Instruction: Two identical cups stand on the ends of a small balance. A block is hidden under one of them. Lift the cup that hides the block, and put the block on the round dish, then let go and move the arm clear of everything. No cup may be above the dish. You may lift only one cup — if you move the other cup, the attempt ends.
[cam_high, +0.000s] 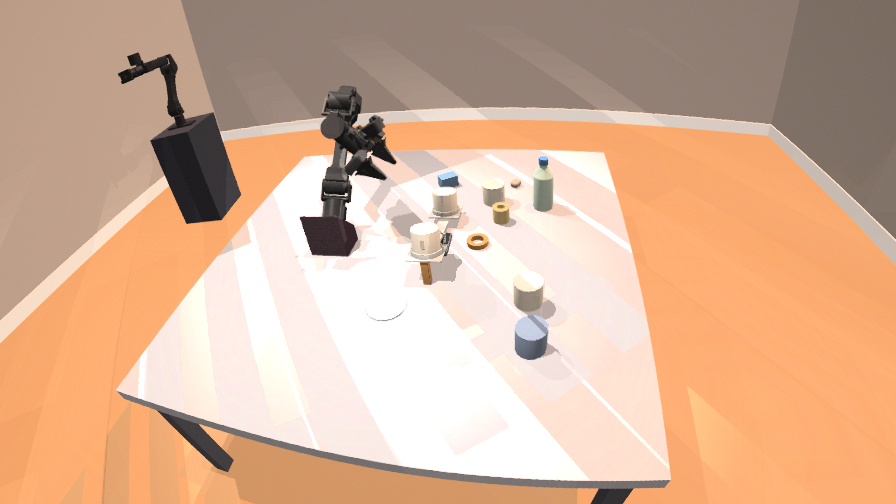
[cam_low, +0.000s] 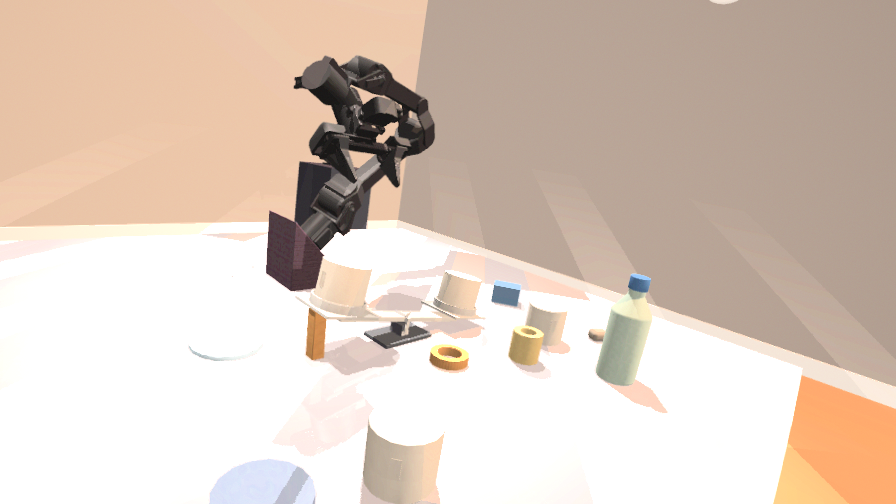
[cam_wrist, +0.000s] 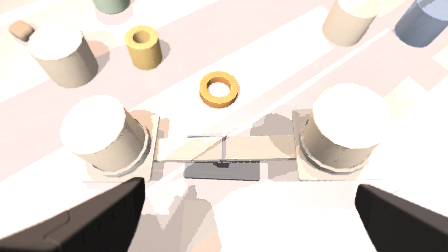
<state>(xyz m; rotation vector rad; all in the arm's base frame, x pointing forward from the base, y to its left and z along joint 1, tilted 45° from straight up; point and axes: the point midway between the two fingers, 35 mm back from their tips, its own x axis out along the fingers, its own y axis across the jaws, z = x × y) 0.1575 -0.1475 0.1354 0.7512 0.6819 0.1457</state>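
Observation:
One beige cup (cam_high: 425, 240) (cam_low: 344, 285) (cam_wrist: 350, 125) stands upside down on the near pan of the balance (cam_high: 446, 243) (cam_low: 397, 335) (cam_wrist: 265, 148). The matching cup (cam_high: 444, 200) (cam_low: 459, 291) (cam_wrist: 105, 132) stands on the far pan, at left in the wrist view. The beam looks almost level; I cannot tell its exact tilt. No block shows under either cup. The pale round dish (cam_high: 385, 305) (cam_low: 225, 343) lies bare on the table, outside the wrist view. My gripper (cam_high: 389, 169) (cam_low: 375, 183) (cam_wrist: 251, 190) is open and empty, high above the table on the arm's side of the balance.
An orange post (cam_high: 426, 273) (cam_low: 315, 334) stands under the near pan. An orange ring (cam_high: 477, 241), a yellow hollow cylinder (cam_high: 500, 213), a beige cylinder (cam_high: 493, 192) and a green bottle (cam_high: 543, 188) stand beyond the balance. Another beige cylinder (cam_high: 528, 291) and a blue one (cam_high: 530, 337) stand nearer the top camera.

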